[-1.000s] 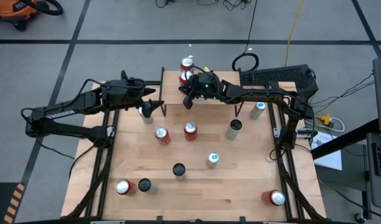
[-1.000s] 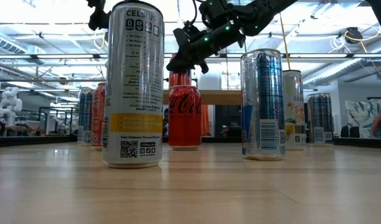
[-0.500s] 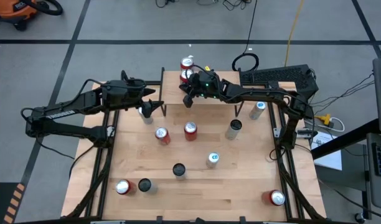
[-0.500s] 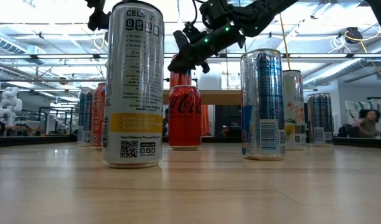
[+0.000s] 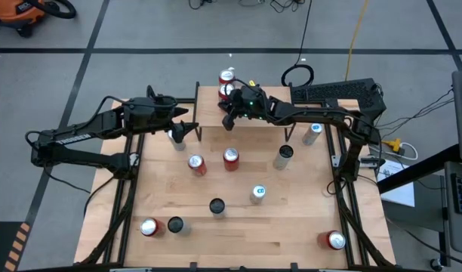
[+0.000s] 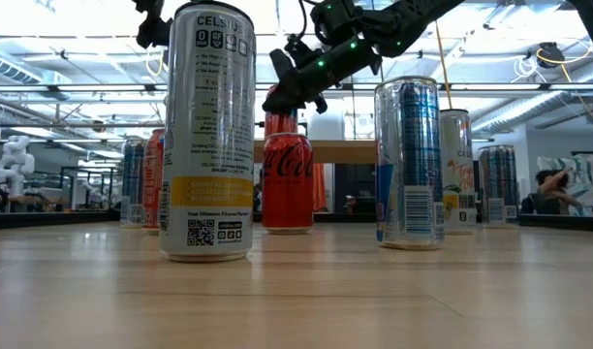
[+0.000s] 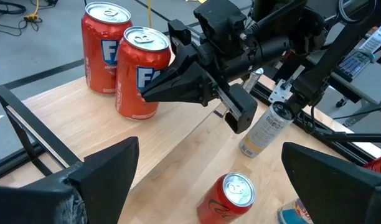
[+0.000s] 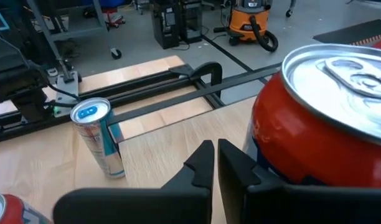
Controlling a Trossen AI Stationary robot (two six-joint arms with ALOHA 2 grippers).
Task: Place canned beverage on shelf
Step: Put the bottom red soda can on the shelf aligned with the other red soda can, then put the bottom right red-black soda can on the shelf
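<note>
The canned beverage (image 5: 225, 92), where do we see it?

We see it up on the shelf (image 5: 208, 98). It is a red can, and it stands straight up near the back edge of the light wood top.

Is it alone up there?

No. We see another red can (image 5: 227, 76) just behind it, also standing up. From the left wrist view the two look very close, but we cannot tell if they touch.

And the right gripper (image 5: 227, 112) — where is it?

It reaches over the shelf and sits right beside the nearer red can. In the left wrist view we see its tip at the side of that can, low down. We cannot tell if it touches.

Does it hold the can?

No. In the right wrist view we see its two fingers (image 8: 200, 163) pressed close together, with only a thin line between them. The can is next to the fingers, not between them.

What about the left gripper (image 5: 187, 130)?

It hangs over the table (image 5: 291, 219), near the left end of the shelf. Its fingers are spread wide apart and hold nothing. In the high view we see a silver can (image 5: 176, 138) right by it.

What else do we see on the table?

More cans standing here and there — a red cola can (image 5: 231, 157) in front of the shelf, and a can with a blue top (image 5: 258, 193) closer to the middle.
</note>
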